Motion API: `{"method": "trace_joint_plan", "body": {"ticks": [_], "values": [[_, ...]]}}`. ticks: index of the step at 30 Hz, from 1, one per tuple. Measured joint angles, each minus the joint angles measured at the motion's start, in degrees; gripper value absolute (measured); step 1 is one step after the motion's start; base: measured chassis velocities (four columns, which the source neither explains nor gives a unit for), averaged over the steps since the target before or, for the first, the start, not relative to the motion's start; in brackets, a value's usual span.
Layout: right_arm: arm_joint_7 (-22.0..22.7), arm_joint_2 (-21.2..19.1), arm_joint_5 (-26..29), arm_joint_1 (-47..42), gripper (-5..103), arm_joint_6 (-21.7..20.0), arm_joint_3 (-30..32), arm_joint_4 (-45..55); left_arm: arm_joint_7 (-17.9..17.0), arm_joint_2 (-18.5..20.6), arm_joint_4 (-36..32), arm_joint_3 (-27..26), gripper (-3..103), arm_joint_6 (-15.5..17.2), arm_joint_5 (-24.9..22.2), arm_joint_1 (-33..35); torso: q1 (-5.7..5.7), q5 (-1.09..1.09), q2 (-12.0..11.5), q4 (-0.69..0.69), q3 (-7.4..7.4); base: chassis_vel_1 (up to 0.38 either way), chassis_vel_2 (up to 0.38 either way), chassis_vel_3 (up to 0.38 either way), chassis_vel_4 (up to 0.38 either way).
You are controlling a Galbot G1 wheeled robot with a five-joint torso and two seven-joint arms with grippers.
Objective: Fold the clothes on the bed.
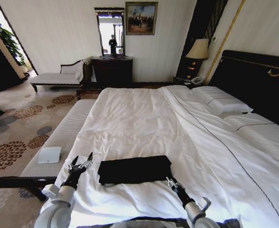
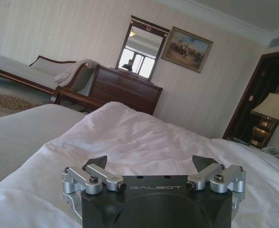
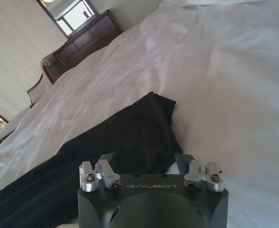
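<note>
1. T-shirt lies folded on your bed, near its foot.
2. Your left gripper hangs just beside it, fingers apart, empty.
3. Your right gripper sits at its corner, fingers apart, empty.

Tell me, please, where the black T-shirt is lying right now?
In the head view the black T-shirt lies folded on the bed near its foot edge, between the left gripper and the right gripper.

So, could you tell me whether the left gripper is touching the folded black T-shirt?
Apart: in the head view, white sheet shows between the left gripper and the folded black T-shirt.
</note>
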Motion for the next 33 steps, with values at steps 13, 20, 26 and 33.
{"method": "trace_joint_plan", "body": {"ticks": [13,20,26,33], "values": [[1.76,0.58,1.01,1.76,100,-1.80,-0.35,-0.87,-0.07,0.22,0.19,0.31,100,0.09,0.36,-0.15,0.00,0.00,0.00,-0.01,0.00,0.000,0.000,0.000,0.000],[-0.97,1.22,1.16,6.16,101,-2.57,-2.17,-3.85,-0.11,0.26,0.22,0.04,100,0.06,0.51,0.29,0.00,0.01,0.00,0.01,0.00,0.000,0.000,0.000,0.000],[-1.77,1.07,2.10,8.04,81,-2.06,-1.82,-5.31,-0.11,-0.11,0.47,0.42,100,-0.23,1.39,0.51,0.01,0.00,0.00,0.00,0.00,0.000,0.000,0.000,0.000],[-2.50,0.94,2.19,8.63,54,-1.40,-1.35,-6.68,-0.12,-1.03,0.59,2.00,100,-0.24,2.87,-0.01,0.01,0.00,0.00,-0.01,0.00,0.000,0.000,0.000,0.000]]}}
